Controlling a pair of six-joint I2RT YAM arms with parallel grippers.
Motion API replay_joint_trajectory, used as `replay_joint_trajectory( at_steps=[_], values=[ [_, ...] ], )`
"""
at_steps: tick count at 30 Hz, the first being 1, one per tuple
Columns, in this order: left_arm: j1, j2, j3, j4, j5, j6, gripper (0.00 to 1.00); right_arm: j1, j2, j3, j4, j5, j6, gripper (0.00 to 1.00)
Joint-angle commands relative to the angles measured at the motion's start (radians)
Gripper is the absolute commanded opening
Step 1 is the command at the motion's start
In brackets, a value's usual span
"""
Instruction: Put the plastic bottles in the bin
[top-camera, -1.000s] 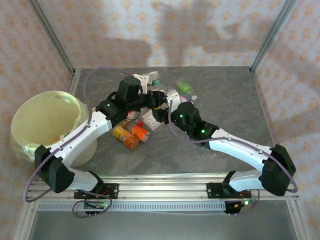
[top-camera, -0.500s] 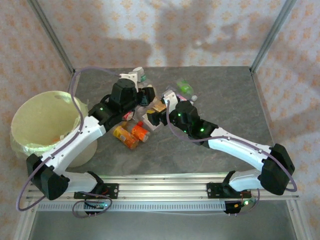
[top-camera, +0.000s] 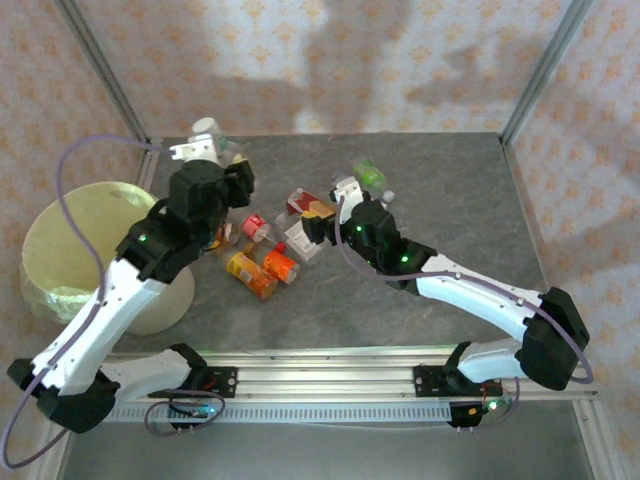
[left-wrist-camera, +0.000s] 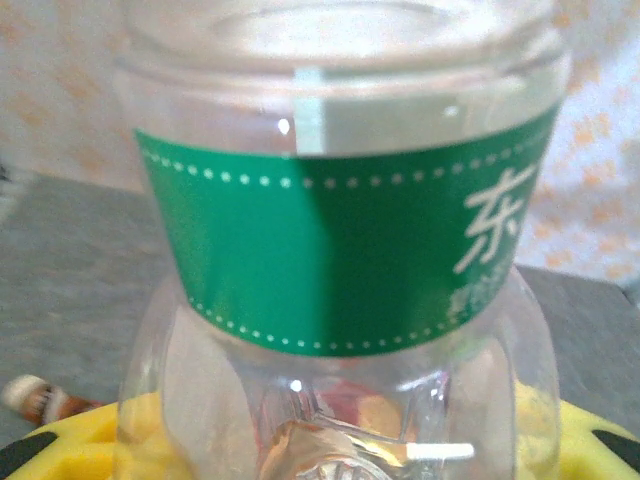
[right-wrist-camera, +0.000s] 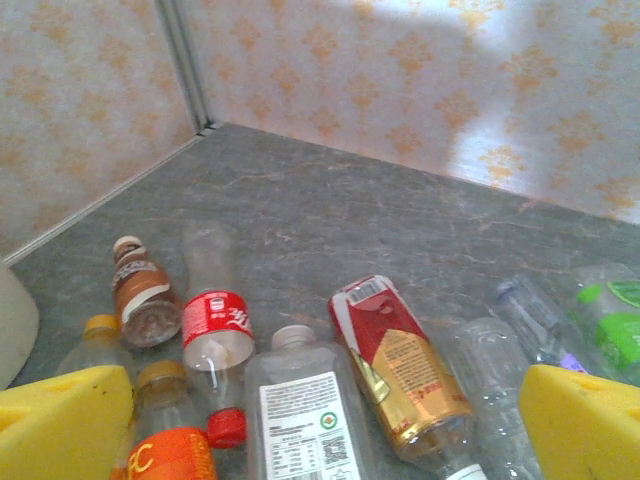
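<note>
Now the left pincer, clamped on a green-labelled bottle, has swung upper left toward the bin, so dropping should come next, while the right pincer has spread apart over the central bottles.

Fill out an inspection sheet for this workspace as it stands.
Surface: grey table, no spills seen.
Job's things: bin with a pale liner stands at the table's left side. A pile of bottles lies mid-table. One green-label bottle is held in the air.
Clutter: nothing seen.
Grippers: left gripper is shut on the green-label bottle, raised near the far left corner and not over the bin. Right gripper is open above the pile.
Cables: left arm's cable arcs wide above the bin. Right arm's cable loops at the elbow.
Surroundings: patterned wall, metal frame posts.
</note>
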Motion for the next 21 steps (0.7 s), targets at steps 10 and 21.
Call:
replay_joint_trajectory(
  at_steps=[10, 21],
  values=[
    [0.444, -0.136, 0.027, -0.173, -0.143, 0.02, 0.35, -0.023, 0.019, 0.034, -0.024, 0.08, 0.08, 0.99],
    [0.84, -0.214, -0.141, -0.178, 0.175, -0.162, 0.36, -0.025, 0.046, 0.051, -0.06, 0.062, 0.086, 0.99]
  ],
)
